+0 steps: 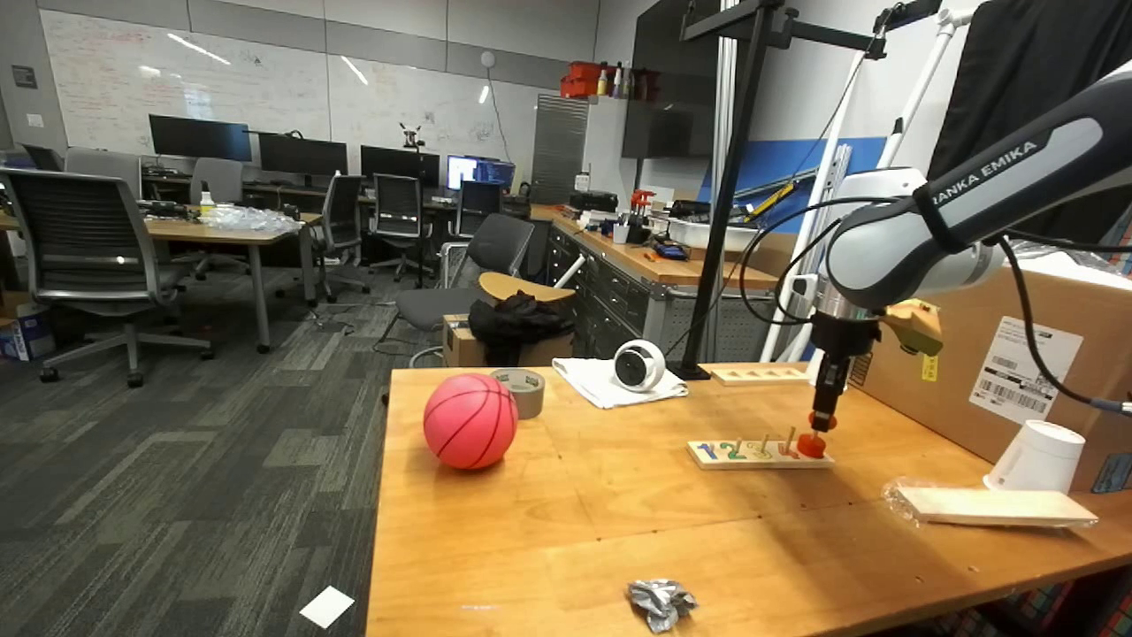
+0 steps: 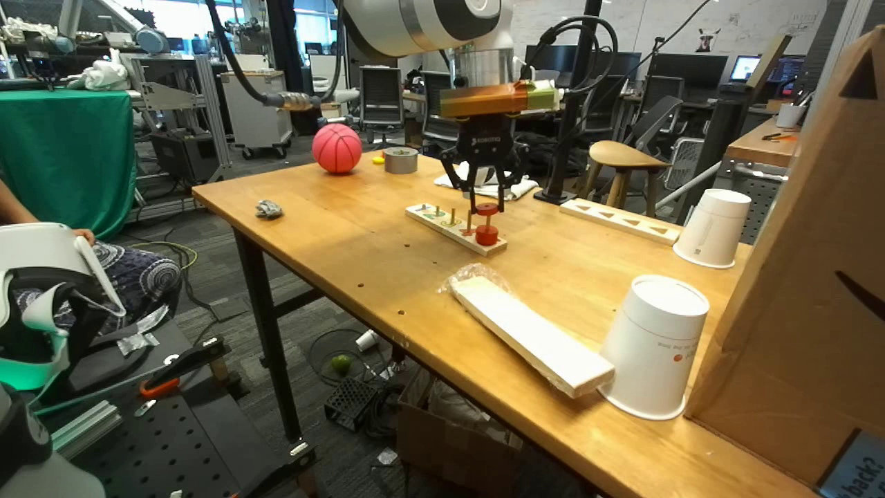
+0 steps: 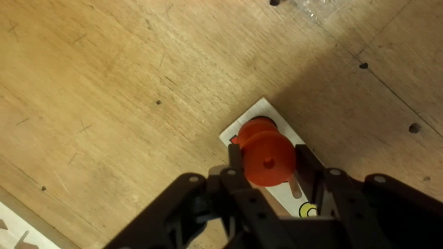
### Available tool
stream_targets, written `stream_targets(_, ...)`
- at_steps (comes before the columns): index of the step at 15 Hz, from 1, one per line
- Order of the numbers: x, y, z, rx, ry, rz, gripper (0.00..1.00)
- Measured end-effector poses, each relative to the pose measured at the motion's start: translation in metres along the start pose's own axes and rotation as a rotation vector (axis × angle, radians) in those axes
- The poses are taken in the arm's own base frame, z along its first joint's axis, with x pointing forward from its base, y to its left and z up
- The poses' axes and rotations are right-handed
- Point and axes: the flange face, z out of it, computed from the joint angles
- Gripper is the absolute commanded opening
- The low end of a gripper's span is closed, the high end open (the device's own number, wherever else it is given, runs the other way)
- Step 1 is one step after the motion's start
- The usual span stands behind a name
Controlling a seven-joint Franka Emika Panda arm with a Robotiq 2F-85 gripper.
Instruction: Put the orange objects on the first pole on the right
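Note:
The wooden number board (image 1: 707, 456) carries upright poles in a row and lies on the table. At its right end in an exterior view, red-orange pieces (image 1: 811, 446) sit low around the end pole; they show too in an exterior view (image 2: 487, 236). Another red-orange disc (image 2: 487, 208) is up at the top of that pole, with bare pole showing beneath it. My gripper (image 3: 265, 155) points down with one finger on each side of this disc (image 3: 268, 169), shut on it. Whether the pole's tip is inside the disc's hole cannot be told.
A pink ball (image 1: 470, 421) and a tape roll (image 1: 522, 392) are at the table's far end. A wrapped wooden block (image 2: 532, 335), white cups (image 2: 655, 346) and a cardboard box (image 1: 999, 354) stand nearby. A black post (image 1: 721, 203) and crumpled foil (image 1: 661, 604) are also there.

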Motion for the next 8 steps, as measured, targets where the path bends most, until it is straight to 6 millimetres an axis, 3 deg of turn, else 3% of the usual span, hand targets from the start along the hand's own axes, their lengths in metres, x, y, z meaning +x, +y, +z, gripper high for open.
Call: stream_targets(8,0.003,0.0045,0.0076,0.005,-0.006,0.003,0.17)
